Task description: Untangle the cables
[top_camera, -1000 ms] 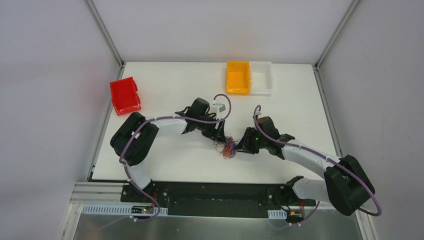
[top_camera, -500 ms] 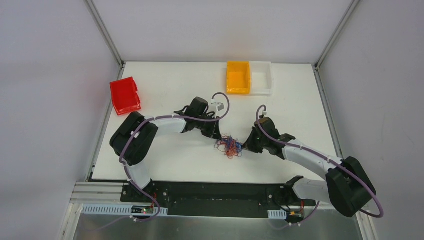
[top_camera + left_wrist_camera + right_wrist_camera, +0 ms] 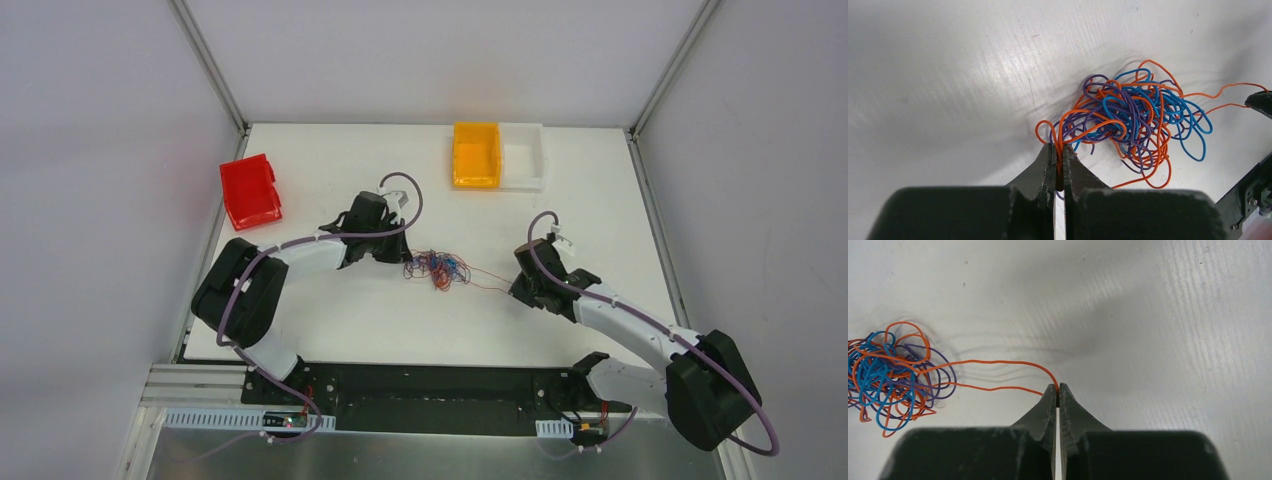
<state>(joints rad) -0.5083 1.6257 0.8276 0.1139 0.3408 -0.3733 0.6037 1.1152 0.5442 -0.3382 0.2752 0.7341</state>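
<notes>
Visitor: Where do the cables (image 3: 440,268) lie?

Me: They lie as one tangled bunch on the white desk (image 3: 330,320), near the middle of the top view, between my two claws. I see orange, blue and purple wires, all curly and crossed over each other.

Visitor: What does your left claw (image 3: 1058,152) do?

Me: It is clenched on an orange wire at the near edge of the bunch. In the left wrist view the bunch fills the centre and right of the frame, just above my fingertips.

Visitor: And the right claw (image 3: 1058,390)?

Me: It is also clenched, on a thin orange wire. Two orange strands run from it toward the left, up to the bunch, which lies at the left edge of the right wrist view. This claw is apart from the bunch itself; only the strands join them.

Visitor: What else stands on the desk?

Me: A red bin (image 3: 250,192) at the upper left of the top view, and an orange bin (image 3: 476,155) side by side with a white bin (image 3: 527,160) at the upper middle. All three are well apart from the cables.
</notes>
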